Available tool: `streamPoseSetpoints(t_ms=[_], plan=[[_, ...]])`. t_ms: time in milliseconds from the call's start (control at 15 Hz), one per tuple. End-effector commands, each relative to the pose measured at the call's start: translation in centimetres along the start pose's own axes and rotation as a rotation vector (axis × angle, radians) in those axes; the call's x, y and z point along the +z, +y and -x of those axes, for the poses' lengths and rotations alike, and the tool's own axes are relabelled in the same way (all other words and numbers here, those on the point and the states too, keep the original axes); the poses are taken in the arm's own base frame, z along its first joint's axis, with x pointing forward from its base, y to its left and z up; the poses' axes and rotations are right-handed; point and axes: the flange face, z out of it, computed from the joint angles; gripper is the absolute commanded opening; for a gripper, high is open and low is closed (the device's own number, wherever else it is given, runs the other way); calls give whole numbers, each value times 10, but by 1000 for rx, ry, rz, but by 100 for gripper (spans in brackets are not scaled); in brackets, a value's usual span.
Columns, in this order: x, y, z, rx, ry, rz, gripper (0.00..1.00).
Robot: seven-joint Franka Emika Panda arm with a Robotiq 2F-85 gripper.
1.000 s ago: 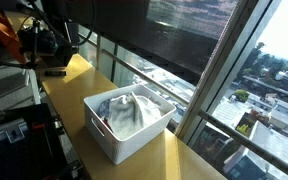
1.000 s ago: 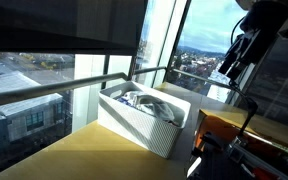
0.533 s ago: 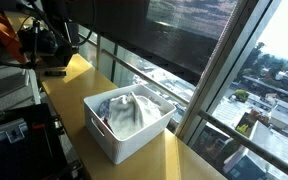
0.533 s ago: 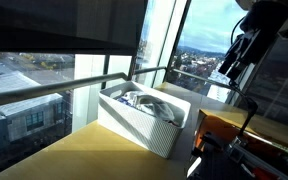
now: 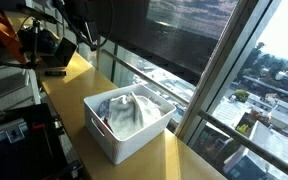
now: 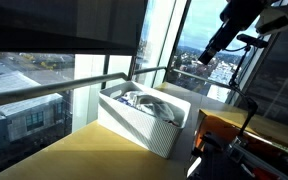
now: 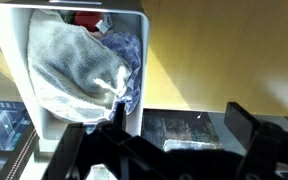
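Note:
A white plastic basket (image 5: 124, 135) (image 6: 149, 122) stands on a wooden counter (image 5: 76, 72) by the window. It holds crumpled cloths: a white mesh one (image 7: 72, 62), a blue patterned one (image 7: 127, 48) and a bit of red (image 7: 84, 18). My gripper (image 7: 179, 125) (image 6: 213, 48) hangs high in the air, open, with nothing between its dark fingers (image 7: 246, 118). In the wrist view the basket (image 7: 44, 125) lies at the upper left, away from the jaws, and below them is the counter's edge and window ledge. The arm (image 5: 84, 25) is dark against the blind.
Tall window panes and a rail (image 5: 149, 80) run along the counter's far side. Black equipment and cables (image 5: 44, 45) stand at one end of the counter, next to something orange (image 5: 2, 32). An orange-brown chair (image 6: 224, 132) sits near the basket.
The arm has swung up and along toward the basket's side; the gripper now sits higher and further left in an exterior view. The jaws stayed open. The basket has not moved.

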Motion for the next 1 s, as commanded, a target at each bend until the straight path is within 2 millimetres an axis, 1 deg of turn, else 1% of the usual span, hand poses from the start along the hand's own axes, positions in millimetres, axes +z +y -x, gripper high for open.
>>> streamPoseSetpoints(t_ms=[0, 200, 333, 533, 667, 733, 933], plan=[[29, 16, -53, 37, 72, 17, 100], [64, 32, -83, 67, 97, 42, 100], [92, 42, -96, 83, 87, 65, 100], [140, 57, -105, 105, 40, 104, 100], [167, 69, -109, 126, 7, 125, 100], [179, 76, -111, 138, -6, 133, 100], [209, 106, -114, 186, -44, 139, 100]])
